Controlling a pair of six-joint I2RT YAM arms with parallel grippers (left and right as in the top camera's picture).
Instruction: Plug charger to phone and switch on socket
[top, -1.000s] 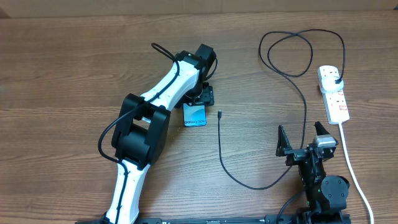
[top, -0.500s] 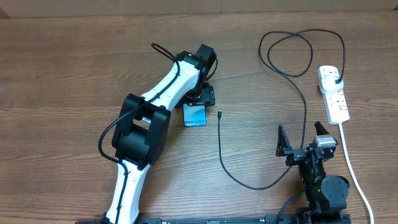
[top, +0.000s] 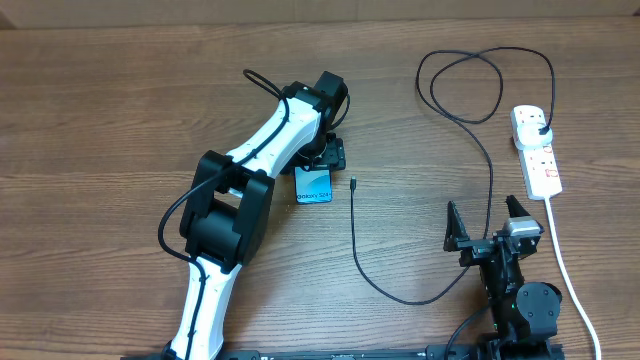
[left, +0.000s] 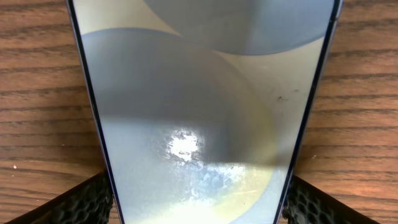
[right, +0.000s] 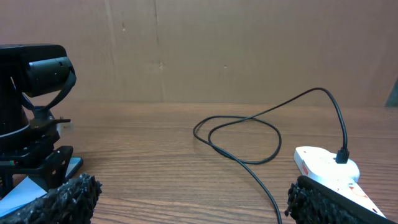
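Note:
The phone (top: 313, 185), blue-lit with dark text, lies flat on the wooden table; in the left wrist view its screen (left: 199, 112) fills the middle of the frame. My left gripper (top: 326, 157) sits over its far end, one finger pad beside each long edge (left: 199, 205), not yet shut on it. The black charger cable (top: 354, 240) runs from its plug in the socket strip (top: 537, 155), loops, and ends in a small tip (top: 353, 182) just right of the phone. My right gripper (top: 485, 222) is open and empty near the front edge (right: 193, 205), left of the strip (right: 323, 165).
The strip's thick white cord (top: 565, 260) runs toward the front edge, right of my right arm. The cable loop (right: 249, 134) lies at the back right. A cardboard wall (right: 217, 50) stands behind the table.

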